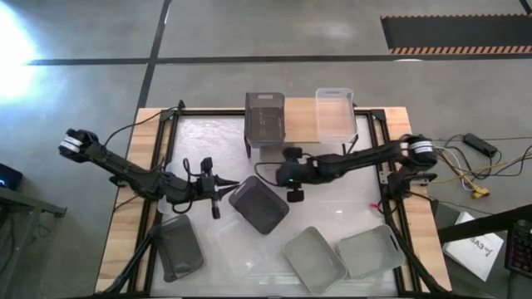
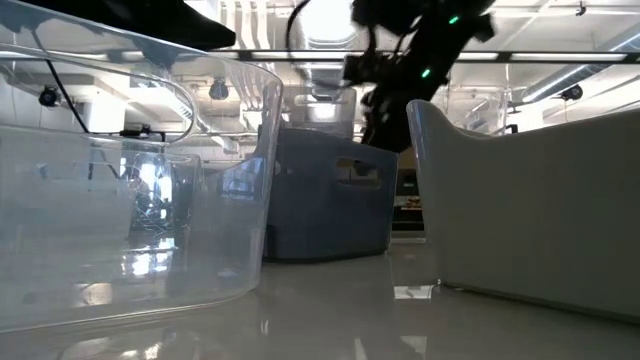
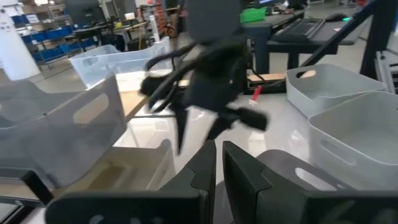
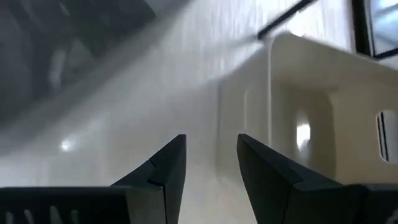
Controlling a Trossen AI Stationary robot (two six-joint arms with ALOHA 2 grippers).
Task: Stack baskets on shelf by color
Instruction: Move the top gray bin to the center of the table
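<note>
The shelf [image 1: 303, 124] stands at the far middle of the table [image 1: 125, 241], and two baskets sit on its wooden top: a dark grey basket [image 1: 265, 119] and, across a wide gap to its right, a clear basket [image 1: 336, 114]. A second dark grey bin [image 1: 259, 204] lies tilted near the table's centre — a third dark one [image 1: 178, 247] sits at the near left. A clear bin [image 1: 226, 241] rests between them, hard to make out from above. Two light grey bins [image 1: 314, 258] [image 1: 371, 250] lie side by side at the near right.

The left gripper [image 1: 218, 193] hangs just beside the central dark bin, its fingers [image 3: 205, 168] nearly pressed together on nothing. The right gripper [image 1: 294, 193] hovers near the shelf's front edge — fingers [image 4: 168, 163] spread, empty.
</note>
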